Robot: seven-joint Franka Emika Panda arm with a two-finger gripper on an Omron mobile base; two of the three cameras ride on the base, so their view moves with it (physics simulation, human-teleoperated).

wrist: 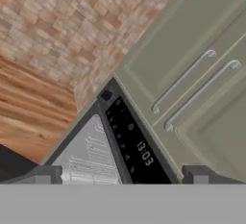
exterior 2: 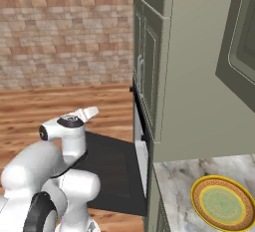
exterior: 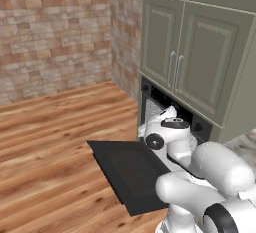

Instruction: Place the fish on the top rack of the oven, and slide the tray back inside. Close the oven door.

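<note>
The oven door [exterior: 132, 177] is lying fully open, flat and level above the wooden floor [exterior: 50, 142], jutting out from the black oven [exterior: 165, 108] set beneath the grey-green cabinets [exterior: 200, 57]. The white arm is bending over the door, its wrist sitting in front of the oven opening. In the hand view the end effector [wrist: 120, 175] is standing wide, its two dark finger tips [wrist: 45, 174] well apart with nothing between them, and it is pointing at the oven's dark control strip [wrist: 137, 146], where a clock readout is glowing. Beside that strip the top rack [wrist: 89, 158] is showing as pale silver bars inside the grey cavity. On the marble worktop [exterior 2: 174, 186], near its front right corner, a round yellow plate [exterior 2: 222, 203] is lying flat. The fish cannot be made out in these views.
</note>
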